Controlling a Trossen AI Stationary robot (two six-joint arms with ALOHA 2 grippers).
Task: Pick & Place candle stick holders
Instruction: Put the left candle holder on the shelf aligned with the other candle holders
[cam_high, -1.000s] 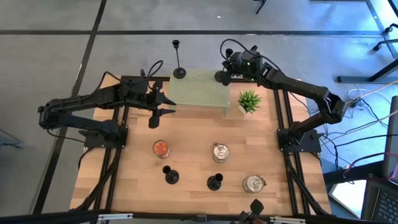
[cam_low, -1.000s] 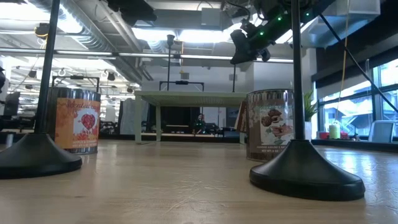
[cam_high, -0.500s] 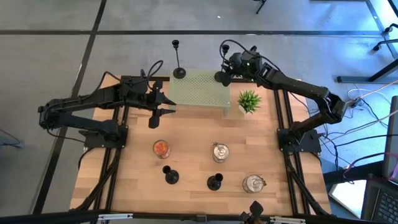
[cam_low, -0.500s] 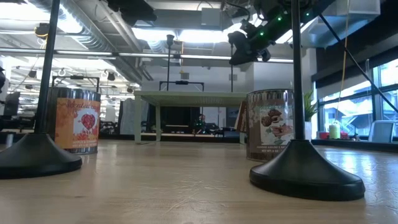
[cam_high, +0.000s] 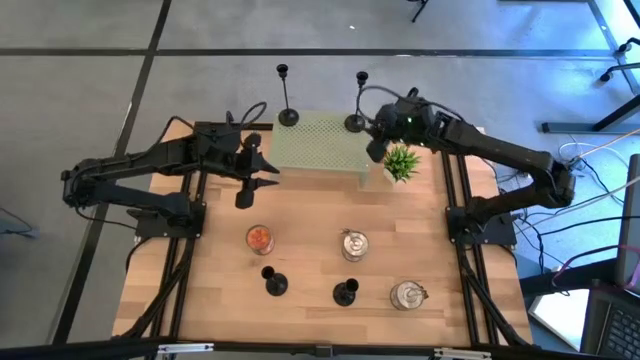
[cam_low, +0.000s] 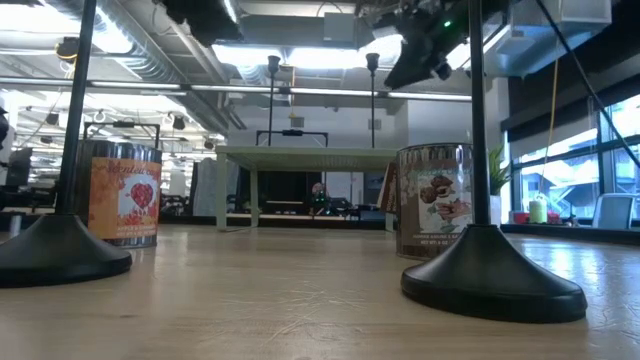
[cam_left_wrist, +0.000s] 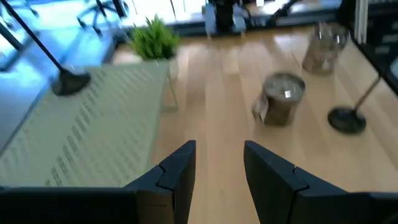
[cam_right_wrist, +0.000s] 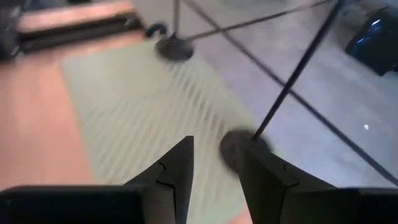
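Observation:
Two black candlestick holders stand by their round bases on the green perforated shelf: one at its far left corner, one at its far right corner, also in the right wrist view. Two more holders stand on the table near the front edge. My right gripper is open and empty, just to the near right of the right holder, by the plant. My left gripper is open and empty, off the shelf's left end.
A small green plant stands right of the shelf, close to my right gripper. Three jars stand on the wooden table: one with red contents, one in the middle, one at the near right.
My right gripper has drawn back from the shelf's far right corner toward the table's near right, to beside the plant. The holder it was at now stands by itself, upright on the shelf.

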